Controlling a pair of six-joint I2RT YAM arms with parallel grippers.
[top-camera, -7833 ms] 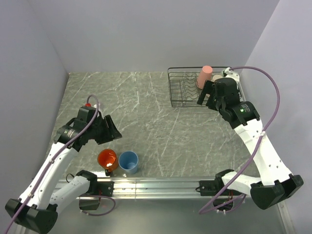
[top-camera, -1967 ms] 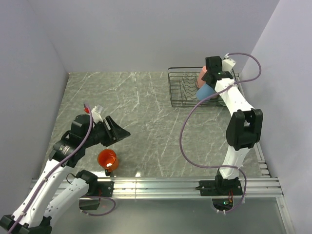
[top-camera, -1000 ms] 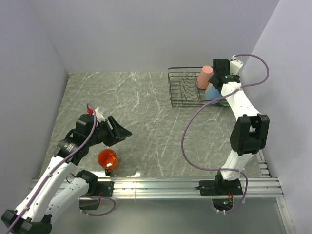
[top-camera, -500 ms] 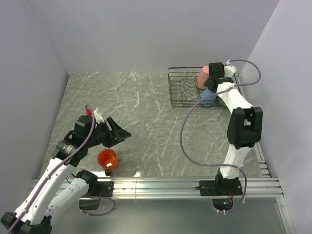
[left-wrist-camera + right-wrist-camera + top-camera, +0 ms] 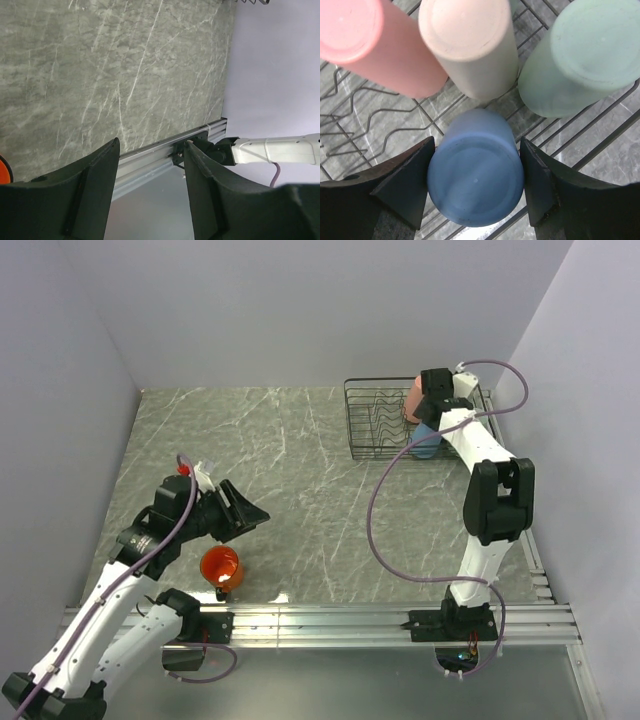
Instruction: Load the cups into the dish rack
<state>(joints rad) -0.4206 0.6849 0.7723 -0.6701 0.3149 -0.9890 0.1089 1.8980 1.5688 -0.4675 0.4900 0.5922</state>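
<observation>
Four upturned cups fill my right wrist view, all inside the black wire dish rack (image 5: 380, 381). My right gripper (image 5: 476, 165) is narrowed onto the light blue cup (image 5: 476, 187), one finger pressed against each side of it, with its base facing the camera and the rack wires beneath. Just beyond the fingertips stand the salmon pink cup (image 5: 375, 45) to the left, the beige cup (image 5: 470, 42) straight ahead and a pale green cup (image 5: 580, 55) to the right, all close to the blue one. My left gripper (image 5: 150, 185) hangs above the marbled tabletop (image 5: 300, 470) with its fingers partly open and nothing between them. The orange mug (image 5: 220, 565) stands on the table just beneath and behind it.
</observation>
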